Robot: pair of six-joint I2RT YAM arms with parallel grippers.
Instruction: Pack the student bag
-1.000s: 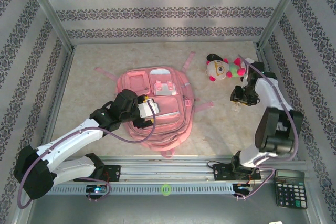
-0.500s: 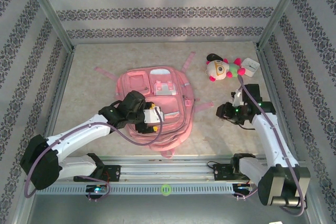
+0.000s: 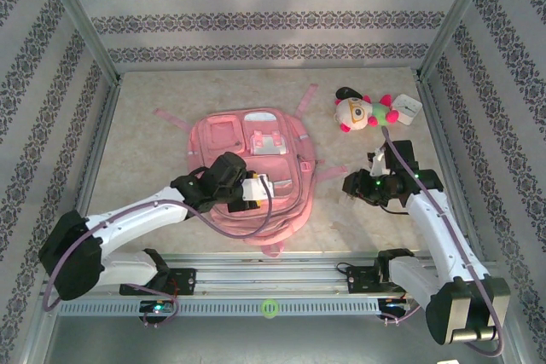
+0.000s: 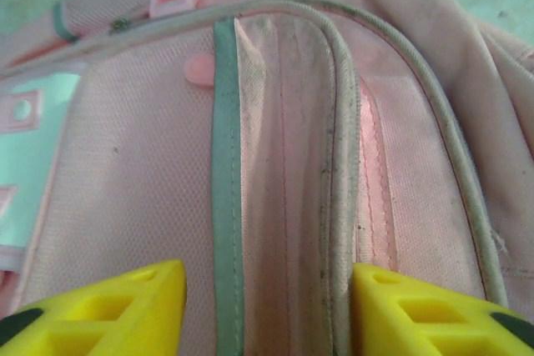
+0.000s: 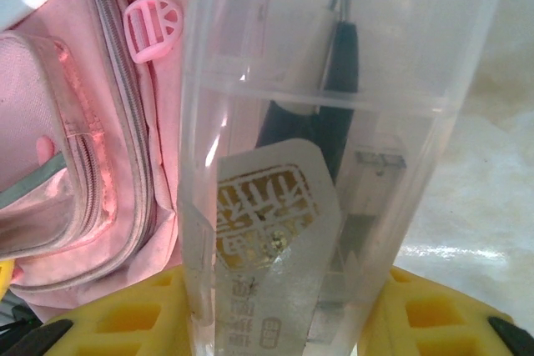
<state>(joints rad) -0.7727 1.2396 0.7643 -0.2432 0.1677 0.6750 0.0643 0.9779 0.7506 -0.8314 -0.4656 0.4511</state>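
From above, the student bag (image 3: 256, 155) lies flat in the middle of the desk (image 3: 153, 159), front pockets facing up and straps splayed out around it. The left fingers (image 3: 260, 186) sit over the bag's lower front. The right fingers (image 3: 350, 186) hang just beside its right edge; whether they are open cannot be told from here. A plush toy (image 3: 363, 110) and a small white object (image 3: 409, 108) lie near the far right corner.

In the left wrist view, the left fingers (image 4: 117, 302) are spread wide with nothing gripped, straddling a piped seam of the student bag (image 4: 284, 122) just below them.

In the right wrist view, the right fingers (image 5: 125, 318) are closed on a clear plastic case (image 5: 334, 122) holding a dark pen (image 5: 338, 81). The student bag (image 5: 75, 189) lies to its left, the desk (image 5: 476, 198) to its right.
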